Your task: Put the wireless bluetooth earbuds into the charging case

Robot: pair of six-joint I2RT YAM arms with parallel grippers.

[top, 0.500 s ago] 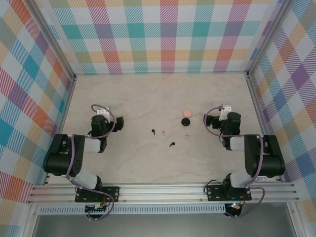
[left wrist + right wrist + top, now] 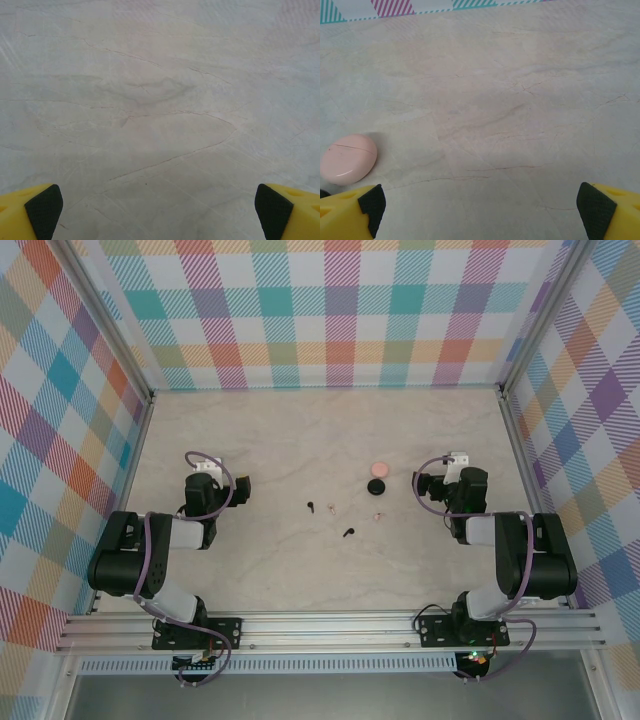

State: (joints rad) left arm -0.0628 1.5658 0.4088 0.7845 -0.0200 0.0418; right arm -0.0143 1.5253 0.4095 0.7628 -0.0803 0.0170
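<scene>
Overhead, four earbuds (image 2: 348,533) scattered, right wrist, seamed pink case (image 2: 348,158)

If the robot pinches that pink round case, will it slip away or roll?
Probably slippery: the pink case looks smooth and glossy, with rounded edges, so it might squirt from a pinch. It lies flat on the table, so rolling seems unlikely; a push would likely just slide it.

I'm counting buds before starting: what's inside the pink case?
Its inside is hidden: the pink case is closed, only its seam showing. Two black buds and two pale buds lie loose on the table.
</scene>
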